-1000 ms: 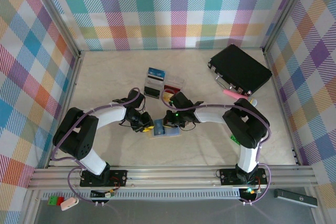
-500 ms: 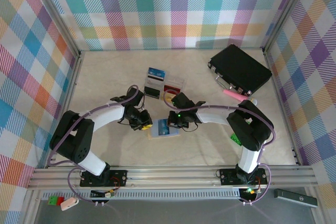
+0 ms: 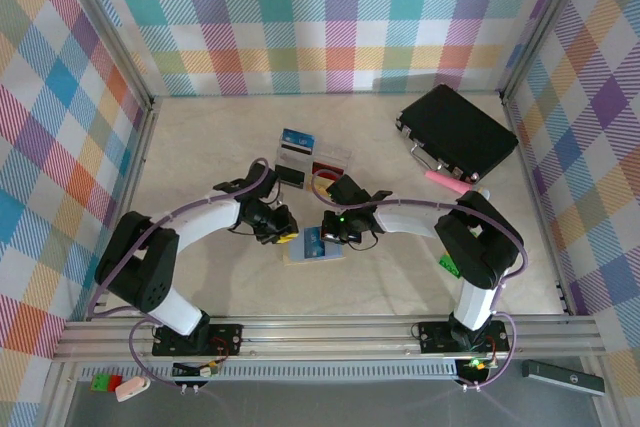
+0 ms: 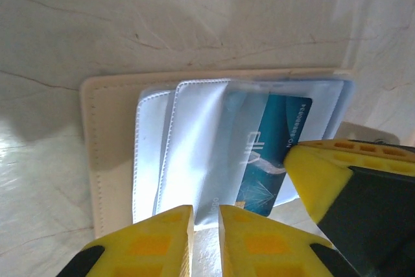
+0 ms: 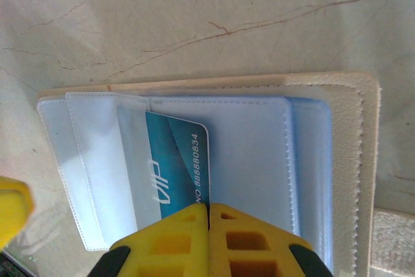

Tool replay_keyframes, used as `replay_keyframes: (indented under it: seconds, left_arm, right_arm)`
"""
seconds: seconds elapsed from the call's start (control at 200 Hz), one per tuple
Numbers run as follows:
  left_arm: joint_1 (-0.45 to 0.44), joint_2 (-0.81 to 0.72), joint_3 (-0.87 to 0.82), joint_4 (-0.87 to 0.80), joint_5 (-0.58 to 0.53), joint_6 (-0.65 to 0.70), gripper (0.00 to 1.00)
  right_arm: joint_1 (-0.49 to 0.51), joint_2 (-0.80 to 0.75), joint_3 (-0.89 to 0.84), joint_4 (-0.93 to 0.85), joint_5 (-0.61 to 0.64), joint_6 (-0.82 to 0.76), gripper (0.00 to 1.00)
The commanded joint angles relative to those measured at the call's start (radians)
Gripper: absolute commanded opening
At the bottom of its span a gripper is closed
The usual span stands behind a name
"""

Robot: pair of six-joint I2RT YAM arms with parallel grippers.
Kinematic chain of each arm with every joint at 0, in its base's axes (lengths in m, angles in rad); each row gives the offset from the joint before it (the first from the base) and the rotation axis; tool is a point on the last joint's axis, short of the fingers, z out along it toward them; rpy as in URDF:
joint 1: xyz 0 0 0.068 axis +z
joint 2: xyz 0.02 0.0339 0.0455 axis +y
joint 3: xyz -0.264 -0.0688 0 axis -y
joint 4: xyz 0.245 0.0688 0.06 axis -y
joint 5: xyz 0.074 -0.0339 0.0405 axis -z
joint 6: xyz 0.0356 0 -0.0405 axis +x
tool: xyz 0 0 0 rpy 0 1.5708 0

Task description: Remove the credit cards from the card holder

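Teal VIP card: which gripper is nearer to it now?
Right. The right gripper is shut with its tips at the teal card; the left gripper hangs by the card holder, just short of that card.

Top looks down; wrist cameras closely share the card holder [image 4: 194, 134].

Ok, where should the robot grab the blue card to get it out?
Probably the blue card by its bare numbered edge, coming from the side away from the clear pocket of the card holder, since that pocket covers its other end.
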Motion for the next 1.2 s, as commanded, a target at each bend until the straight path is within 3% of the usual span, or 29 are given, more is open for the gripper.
replay_keyframes:
  seconds: [0.0,0.27,0.44,0.605,1.02,1.195]
  left_arm:
    - [-0.019,0.054,0.018,0.020,0.029,-0.007,0.16]
    - [-0.031,0.115,0.005,0.038,0.009,-0.014,0.12]
    - [-0.032,0.131,-0.017,0.032,-0.011,-0.011,0.10]
    - [-0.032,0.127,-0.023,0.023,-0.028,-0.011,0.10]
    - [-0.032,0.113,-0.016,0.007,-0.042,-0.013,0.10]
    - [-0.032,0.092,-0.003,-0.014,-0.053,-0.009,0.11]
  right_arm:
    - [-0.006,-0.035,0.018,-0.041,0.016,-0.013,0.02]
    - [-0.013,-0.054,-0.046,0.130,-0.098,-0.004,0.04]
    - [-0.014,-0.053,-0.075,0.267,-0.214,0.001,0.17]
    - [-0.012,-0.026,-0.051,0.216,-0.202,-0.004,0.20]
    - [-0.011,-0.005,-0.018,0.141,-0.152,-0.021,0.09]
    - [-0.011,-0.040,-0.027,0.096,-0.075,-0.034,0.03]
